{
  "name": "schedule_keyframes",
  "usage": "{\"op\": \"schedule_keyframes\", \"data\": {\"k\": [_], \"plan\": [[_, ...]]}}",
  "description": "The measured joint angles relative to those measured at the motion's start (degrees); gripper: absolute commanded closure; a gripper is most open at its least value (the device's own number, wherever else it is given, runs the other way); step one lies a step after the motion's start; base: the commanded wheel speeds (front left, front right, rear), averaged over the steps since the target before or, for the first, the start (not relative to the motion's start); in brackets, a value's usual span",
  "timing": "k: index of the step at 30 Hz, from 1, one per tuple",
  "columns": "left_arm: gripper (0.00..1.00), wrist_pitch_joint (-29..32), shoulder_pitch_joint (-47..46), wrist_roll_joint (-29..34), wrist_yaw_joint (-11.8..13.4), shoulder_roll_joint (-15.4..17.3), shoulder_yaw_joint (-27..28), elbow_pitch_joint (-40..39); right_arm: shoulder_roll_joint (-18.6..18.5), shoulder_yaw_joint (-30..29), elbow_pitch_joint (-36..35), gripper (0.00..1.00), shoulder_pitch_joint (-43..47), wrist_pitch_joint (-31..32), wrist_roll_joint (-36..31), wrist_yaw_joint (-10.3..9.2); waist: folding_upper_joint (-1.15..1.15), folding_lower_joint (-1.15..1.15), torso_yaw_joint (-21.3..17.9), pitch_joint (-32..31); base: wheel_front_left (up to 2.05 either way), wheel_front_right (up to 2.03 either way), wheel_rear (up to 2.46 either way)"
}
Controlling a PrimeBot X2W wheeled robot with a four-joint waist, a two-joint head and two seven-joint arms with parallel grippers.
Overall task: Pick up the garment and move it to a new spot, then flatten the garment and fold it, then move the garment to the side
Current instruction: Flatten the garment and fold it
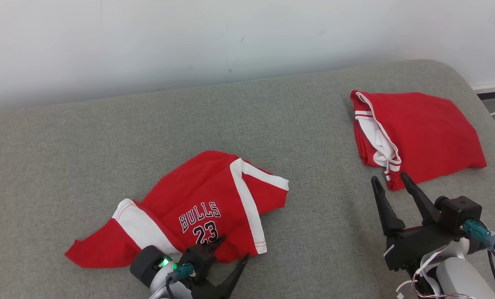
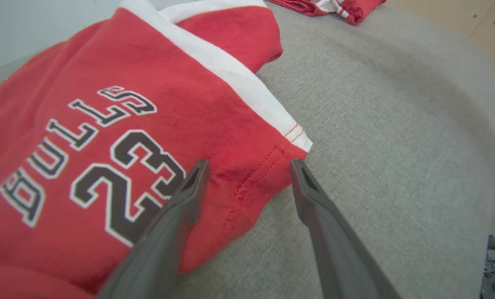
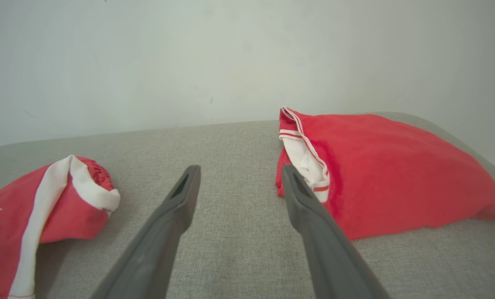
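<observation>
Starting on the left: finds the left gripper (image 1: 235,248) with jaws spread wide and nothing between them, poised low at the near hem of the crumpled red garment (image 1: 197,199). Puts the BULLS 23 print (image 2: 89,166) just ahead and to the left of the fingertips, and the white side stripe (image 2: 239,79) ahead and to the right. Straddles the hem corner in the left wrist view, with one finger over red cloth and the other over the bare grey cushion (image 1: 314,124). Cannot tell whether touching the cloth or just above it.

Reads as the very first step on this crumpled garment, with no pick-up made and none of it flattened or folded. Calls next for a short dip onto that hem corner and a firm close on a good pinch of cloth, deep enough not to slip, before any lift to a new spot.

Moving right: crosses a bare stretch of cushion between the two arms. Reaches the right gripper (image 1: 389,177), jaws equally wide, empty, and held clear of the cushion by the look of it. Places a folded red garment (image 1: 430,133) just ahead and to the right of its fingertips, white-trimmed edge nearest. Looks finished and set aside, so probably not the target. Likely calls for swinging this gripper left, towards the free end of the crumpled piece, to share the carry.
</observation>
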Motion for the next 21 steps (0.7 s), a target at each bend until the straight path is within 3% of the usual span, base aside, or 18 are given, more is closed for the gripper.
{"op": "schedule_keyframes", "data": {"k": [7,8,10,16,21], "plan": [[0.02,-0.8,-2.6,-0.4,-0.8,-2.0,-1.5,7.3,0.1,0.1,0.0,0.0,-0.2,0.0,-0.1,-0.01,0.0,0.0,0.4,0.2,0.0,0.0,0.0],[0.29,-1.0,-2.9,-0.4,-1.1,-2.4,-1.7,8.2,0.1,0.1,0.0,0.0,-0.3,0.0,-0.1,-0.01,0.0,0.0,0.4,0.2,0.0,0.0,0.0],[1.0,-1.1,-3.4,-0.7,-1.3,-3.0,-2.0,9.7,0.1,0.1,0.0,0.0,-0.3,0.0,-0.1,-0.01,0.0,0.0,0.5,0.1,0.0,0.0,0.0],[1.0,-2.1,-4.5,-1.7,-1.6,-3.8,-1.6,10.5,0.1,0.0,0.0,0.0,-0.3,-0.1,-0.1,0.0,0.0,0.0,0.8,-0.2,0.0,0.0,0.0],[1.0,-2.3,-4.7,-2.2,-1.0,-3.8,0.5,5.1,0.1,-0.4,0.2,0.0,0.0,-0.2,-0.1,0.0,0.0,0.0,1.7,-0.6,0.0,0.0,0.0]]}}
